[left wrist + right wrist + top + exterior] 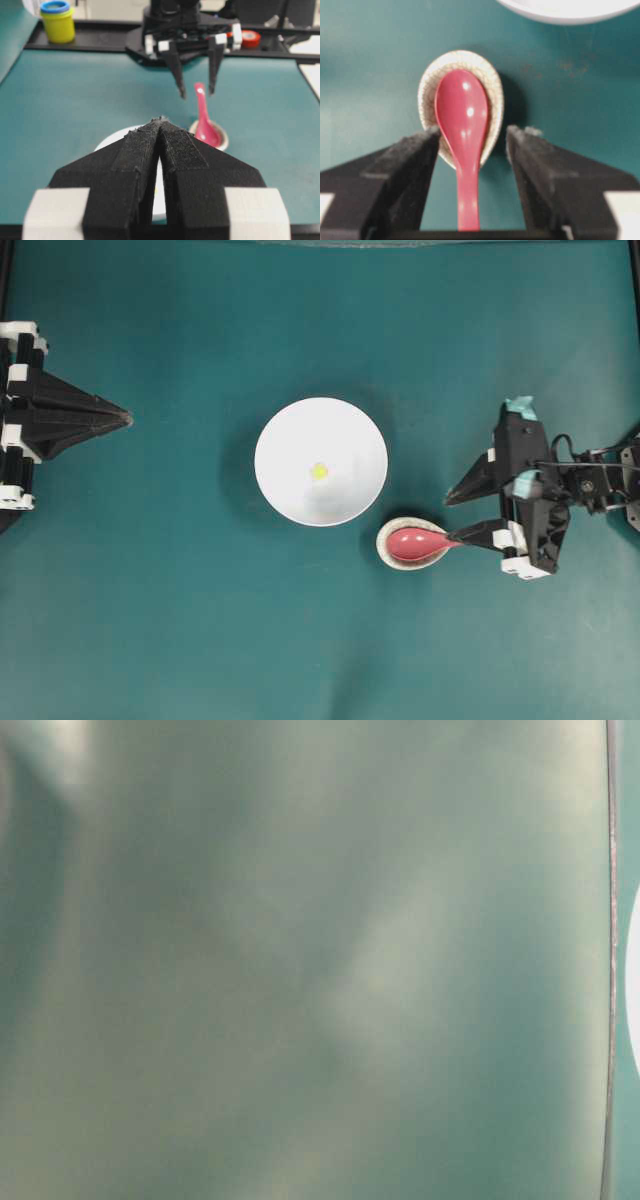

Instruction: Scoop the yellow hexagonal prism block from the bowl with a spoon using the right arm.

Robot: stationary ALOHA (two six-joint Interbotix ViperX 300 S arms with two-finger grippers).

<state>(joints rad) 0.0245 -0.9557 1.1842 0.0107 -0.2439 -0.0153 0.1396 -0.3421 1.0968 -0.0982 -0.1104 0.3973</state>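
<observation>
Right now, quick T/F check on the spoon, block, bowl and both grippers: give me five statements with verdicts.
1. The glossy pink-red soup spoon lies with its scoop in the small speckled beige spoon rest. True.
2. The right gripper is shut on the spoon's handle. False: its jaws stand open on either side of the handle, with gaps showing.
3. The tiny pale-yellow hexagonal block sits inside the large round white bowl. True.
4. The left gripper is open over the bowl. False: it is shut, and in the overhead view it sits at the table's left edge, away from the bowl.
5. The spoon rest sits inside the bowl. False: it is on the table beside the bowl.
</observation>
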